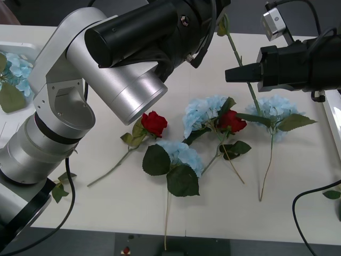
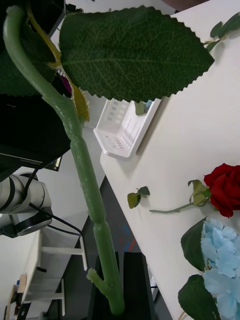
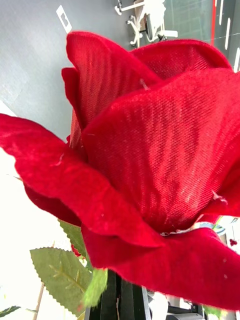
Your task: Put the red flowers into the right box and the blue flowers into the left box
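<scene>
You have one red fabric rose [image 3: 150, 150] caught between both arms, high above the white counter [image 1: 106, 213]. The left gripper [image 3: 120, 300] has its black fingers drawn close together just under the bloom. The right gripper [image 1: 234, 73] has its fingers pinched on the thin green stem [image 1: 238, 53], near its lower part.

The main risk is a tug-of-war. If you move either arm while both hold on, the stem will likely bend or slide through the right fingers. Let the left side go before you carry.

The right hold is thin and far from the heavy bloom. Once freed, the rose may swing or twist in the fingers.

The stem's tail hangs close over a pale blue fluffy hydrangea cluster [image 1: 274, 106]. A low sweep could drag its leaves.

Head for the white grey-rimmed tray [image 1: 333, 117] on the right. Blue blooms already lie in the white slatted basket [image 2: 125, 130].
</scene>
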Available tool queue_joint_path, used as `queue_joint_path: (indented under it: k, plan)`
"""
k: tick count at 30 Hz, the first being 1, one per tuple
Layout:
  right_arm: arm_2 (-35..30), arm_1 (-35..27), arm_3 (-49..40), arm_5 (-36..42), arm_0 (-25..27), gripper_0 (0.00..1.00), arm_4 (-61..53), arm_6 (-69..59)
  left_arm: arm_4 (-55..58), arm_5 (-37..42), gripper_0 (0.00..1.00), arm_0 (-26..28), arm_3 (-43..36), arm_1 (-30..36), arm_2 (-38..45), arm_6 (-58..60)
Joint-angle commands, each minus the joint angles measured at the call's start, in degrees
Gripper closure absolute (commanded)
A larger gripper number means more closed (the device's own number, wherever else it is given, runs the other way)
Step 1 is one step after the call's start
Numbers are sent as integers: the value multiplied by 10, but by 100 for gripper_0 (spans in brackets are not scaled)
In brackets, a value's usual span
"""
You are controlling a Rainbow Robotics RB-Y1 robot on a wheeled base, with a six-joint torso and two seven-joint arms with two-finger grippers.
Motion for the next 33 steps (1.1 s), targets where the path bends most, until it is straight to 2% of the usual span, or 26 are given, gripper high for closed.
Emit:
queue_joint_path:
  k: [1, 2, 5, 7, 12, 15, 27, 33]
  plan:
    - [-13, 12, -8, -1, -19, 100, -7, -20, -14, -4, 100, -16, -14, -1, -1, 11]
    - [-14, 13, -8, -1, -20, 100, -8, -21, -16, 0, 100, -16, -14, -1, 0, 10]
    - [-15, 13, -8, -1, -19, 100, -9, -22, -25, 14, 59, -16, -14, -1, -3, 7]
    - [-16, 13, -8, -1, -19, 100, -10, -22, -49, 15, 25, -16, -13, -1, -14, 7]
    - [-18, 13, -8, -1, -20, 100, -11, -22, -108, 15, 23, -16, -14, 3, -40, 12]
    - [-21, 12, -8, -1, -19, 100, -11, -22, -100, 15, 0, -15, -14, 7, -40, 14]
    - [-88, -56, -8, 75, -15, 100, 41, -31, -93, 14, 0, -14, -15, 28, -38, 12]
    - [-137, -115, -8, 113, 2, 100, 92, -38, 1, 14, 0, -6, -34, 79, 5, -55]
